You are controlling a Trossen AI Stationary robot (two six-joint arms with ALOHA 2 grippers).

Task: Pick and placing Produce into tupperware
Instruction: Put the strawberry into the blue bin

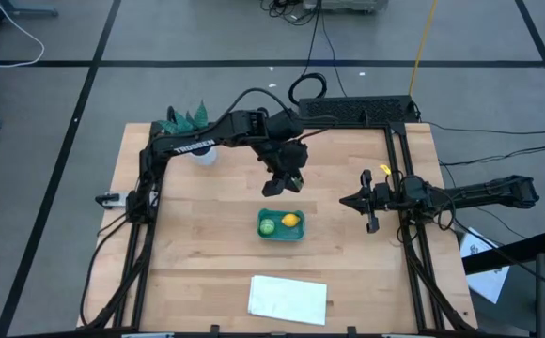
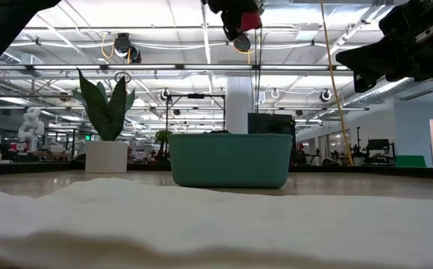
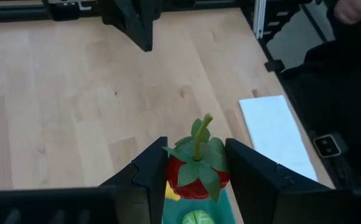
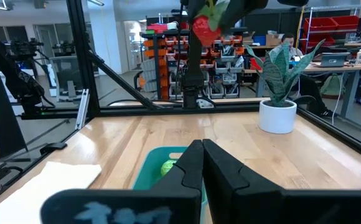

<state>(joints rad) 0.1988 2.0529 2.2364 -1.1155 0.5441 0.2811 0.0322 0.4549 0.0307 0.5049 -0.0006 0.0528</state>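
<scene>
On the wooden table (image 1: 197, 253), the red piece (image 3: 196, 171) is hanging in the left gripper (image 3: 196, 177), clamped, above the tupperware (image 1: 281, 225) holding green (image 1: 268, 225) and lemon (image 1: 291, 222). Next move probably: lowering, then releasing. The right gripper (image 1: 355, 200) is waiting closed, empty.

Red strawberry (image 3: 196, 171) with green leaves; teal tupperware (image 1: 281, 226) holding a light-green piece (image 1: 269, 225) and yellow lemon (image 1: 291, 222); pale wood worktop (image 1: 207, 244).

so there's a potted plant (image 1: 190, 122) in a white pot at the far left corner of the wooden surface (image 1: 197, 244), and a flat white sheet (image 1: 288, 299) lying near the front edge.
</scene>
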